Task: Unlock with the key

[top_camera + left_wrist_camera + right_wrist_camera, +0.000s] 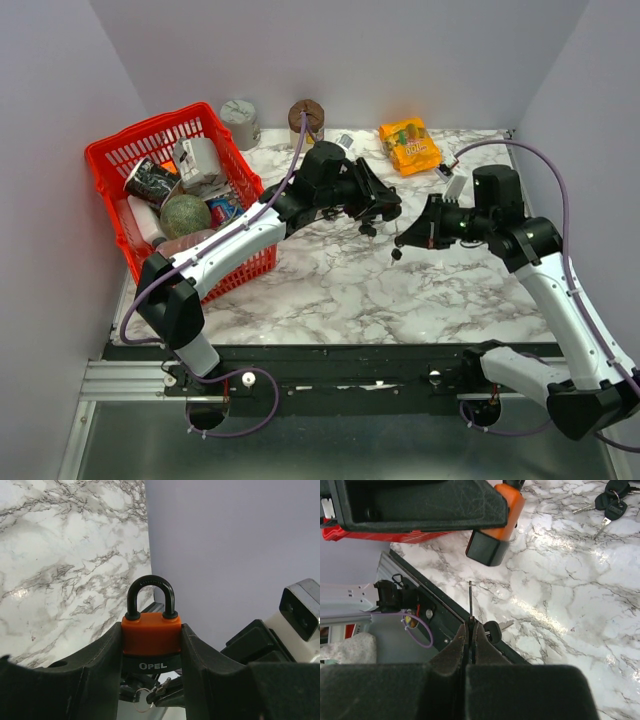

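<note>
My left gripper [377,208] [151,645] is shut on an orange padlock [151,635] with a black base marked OPEL. It holds the lock above the table, and the black shackle [150,592] is closed. In the right wrist view the padlock [496,527] hangs at the top, base toward me. My right gripper [403,240] [470,628] is shut on a key [470,600]. The thin blade points at the lock's base, a short gap away. A second black-headed key [491,630] dangles from the same ring beside the fingers.
A red basket [110,160] full of items stands at the left. A yellow snack bag [410,145], a grey cup [240,120] and a brown round object [307,115] sit at the back. Spare black-headed keys [611,502] lie on the marble table.
</note>
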`<state>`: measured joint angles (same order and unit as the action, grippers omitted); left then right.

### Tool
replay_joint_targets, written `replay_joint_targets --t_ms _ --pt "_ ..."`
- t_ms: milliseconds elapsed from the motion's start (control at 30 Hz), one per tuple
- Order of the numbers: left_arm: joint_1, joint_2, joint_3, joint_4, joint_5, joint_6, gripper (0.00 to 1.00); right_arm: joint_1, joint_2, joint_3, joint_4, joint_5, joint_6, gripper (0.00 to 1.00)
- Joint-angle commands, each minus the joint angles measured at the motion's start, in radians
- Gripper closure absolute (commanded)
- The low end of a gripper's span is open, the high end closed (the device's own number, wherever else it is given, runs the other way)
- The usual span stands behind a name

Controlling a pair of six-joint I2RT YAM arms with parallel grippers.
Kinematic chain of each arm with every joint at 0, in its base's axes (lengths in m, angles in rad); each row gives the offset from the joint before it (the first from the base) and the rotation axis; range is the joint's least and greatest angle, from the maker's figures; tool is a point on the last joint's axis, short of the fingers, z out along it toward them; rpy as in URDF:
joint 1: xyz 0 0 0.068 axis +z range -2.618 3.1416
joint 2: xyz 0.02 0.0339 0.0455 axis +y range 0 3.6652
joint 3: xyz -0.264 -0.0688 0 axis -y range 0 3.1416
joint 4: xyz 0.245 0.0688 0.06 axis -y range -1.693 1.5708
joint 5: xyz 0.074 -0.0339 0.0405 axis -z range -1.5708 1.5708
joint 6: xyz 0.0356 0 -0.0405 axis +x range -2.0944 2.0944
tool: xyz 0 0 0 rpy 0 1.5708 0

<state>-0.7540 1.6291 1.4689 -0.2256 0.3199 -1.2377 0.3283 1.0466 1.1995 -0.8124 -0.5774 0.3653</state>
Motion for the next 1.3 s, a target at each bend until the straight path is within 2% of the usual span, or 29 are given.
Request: replay_joint_targets --t_ms 0,533,1267 --pt "-0.007 -0.038 0.024 0.022 -0.015 0.009 1.0 0.008 0.036 0.037 0.004 0.007 0.03 0.99" --pt "-0.008 -0.049 0.013 0.026 -0.008 0.014 1.0 0.008 0.05 0.018 0.088 -0.002 0.103 0.99" --pt "-0.01 -0.072 -0.007 0.029 -0.013 0.012 1.0 0.008 0.073 0.012 0.098 0.047 0.124 0.99"
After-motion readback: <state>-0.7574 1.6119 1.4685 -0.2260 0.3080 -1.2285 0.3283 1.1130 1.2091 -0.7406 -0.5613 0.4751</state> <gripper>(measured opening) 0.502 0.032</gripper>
